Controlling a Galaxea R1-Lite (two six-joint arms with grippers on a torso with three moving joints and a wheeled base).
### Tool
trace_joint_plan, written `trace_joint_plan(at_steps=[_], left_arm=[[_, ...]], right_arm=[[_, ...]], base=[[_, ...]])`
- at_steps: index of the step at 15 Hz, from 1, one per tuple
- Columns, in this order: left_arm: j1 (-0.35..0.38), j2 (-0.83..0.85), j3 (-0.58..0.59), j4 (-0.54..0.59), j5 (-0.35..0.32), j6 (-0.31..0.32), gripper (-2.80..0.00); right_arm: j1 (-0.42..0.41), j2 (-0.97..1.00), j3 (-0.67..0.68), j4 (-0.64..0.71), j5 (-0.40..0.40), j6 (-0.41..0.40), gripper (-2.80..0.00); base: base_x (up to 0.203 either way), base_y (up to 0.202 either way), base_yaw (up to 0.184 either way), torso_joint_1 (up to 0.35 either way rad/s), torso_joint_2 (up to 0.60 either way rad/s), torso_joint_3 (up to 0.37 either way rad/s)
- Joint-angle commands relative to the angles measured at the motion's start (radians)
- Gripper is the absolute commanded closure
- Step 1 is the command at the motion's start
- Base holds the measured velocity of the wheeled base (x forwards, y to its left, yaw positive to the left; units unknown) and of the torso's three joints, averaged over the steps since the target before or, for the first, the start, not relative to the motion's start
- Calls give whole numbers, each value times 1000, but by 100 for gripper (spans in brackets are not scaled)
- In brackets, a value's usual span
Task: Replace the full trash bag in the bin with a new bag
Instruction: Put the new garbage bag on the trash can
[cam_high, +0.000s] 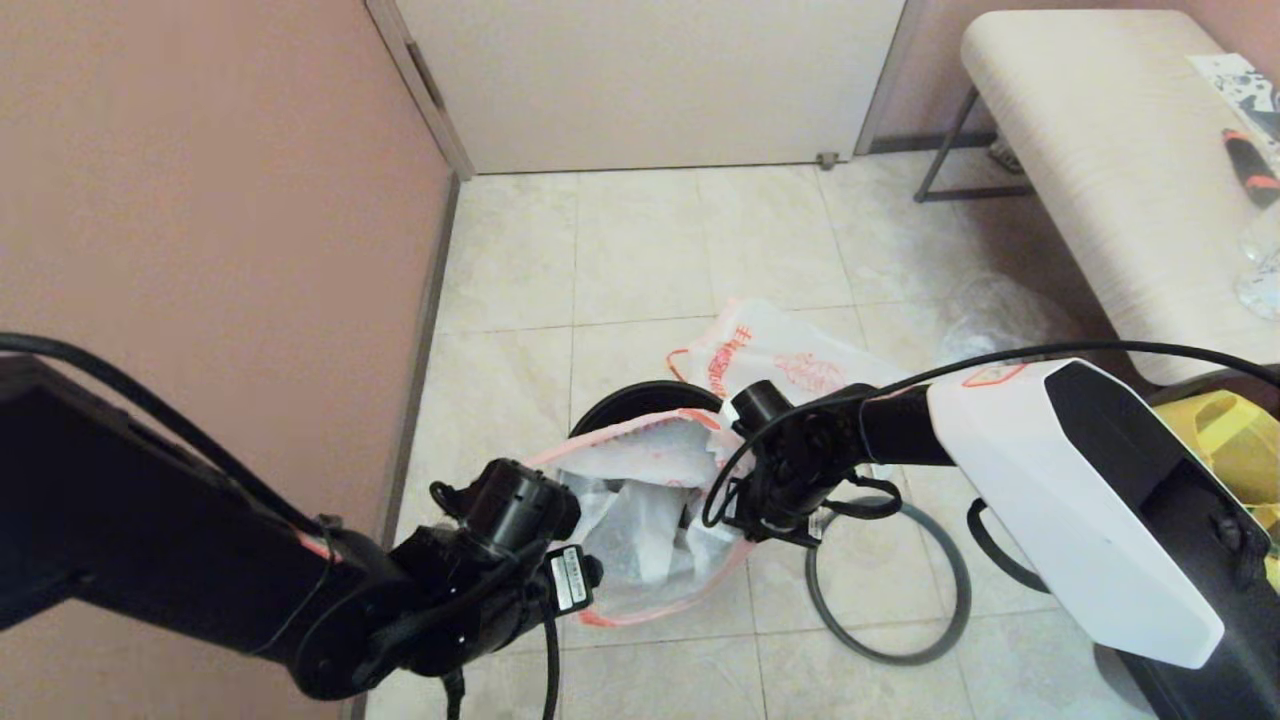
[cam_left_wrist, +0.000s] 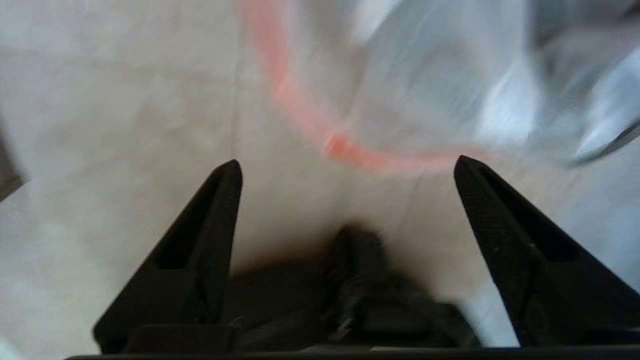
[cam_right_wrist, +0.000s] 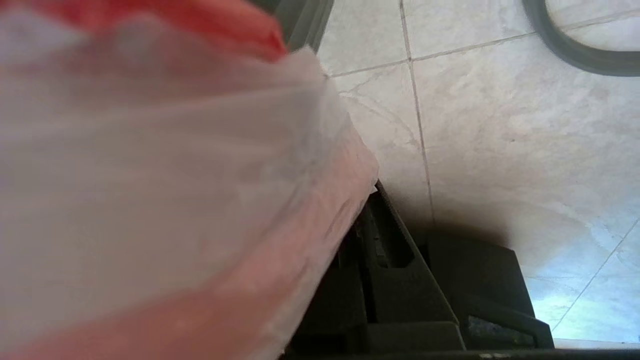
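The new bag (cam_high: 650, 520) is being held over the bin (cam_high: 640, 400) by the right gripper (cam_high: 745, 525); the left gripper (cam_left_wrist: 347, 170), spread wide, is holding nothing, so the mouth risks being collapsed.

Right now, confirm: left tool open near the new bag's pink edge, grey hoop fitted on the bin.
One part is wrong. The left tool is open near the new bag's pink edge, but the grey hoop lies on the floor beside the bin, as the head view shows.
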Motion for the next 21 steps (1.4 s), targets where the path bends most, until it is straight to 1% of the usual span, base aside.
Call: trace_joint_plan(at_steps=[1,3,5,7,9,10,15,21], left_arm=[[6,103,-93,11,12,-15,-280],[30,221,-221,44,35,-47,-280],[68,320,-320,59,45,-77,-280],[104,382,-383,65,50,-108,-280],[141,387,-416,64,48,-120,-280],[137,387,-418,62,48,-118,0],[136,392,-445,59,50,-117,0],[133,396,-445,53,55,-115,0]], right_arm=[[1,4,0,2,0,5,0],[-3,10,0,2,0,5,0],[-10,10,0,2,0,5,0],[-16,10,0,2,0,5,0],[-20,3,3,5,-1,6,0],[-24,-2,4,6,-1,6,0],[-27,-2,0,2,0,5,0],[-24,12,0,2,1,6,0]], base=[[0,0,0,0,0,0],[0,0,0,0,0,0],[0,0,0,0,0,0],[0,0,0,0,0,0],[0,0,0,0,0,0],[0,0,0,0,0,0],[0,0,0,0,0,0],[0,0,0,0,0,0]])
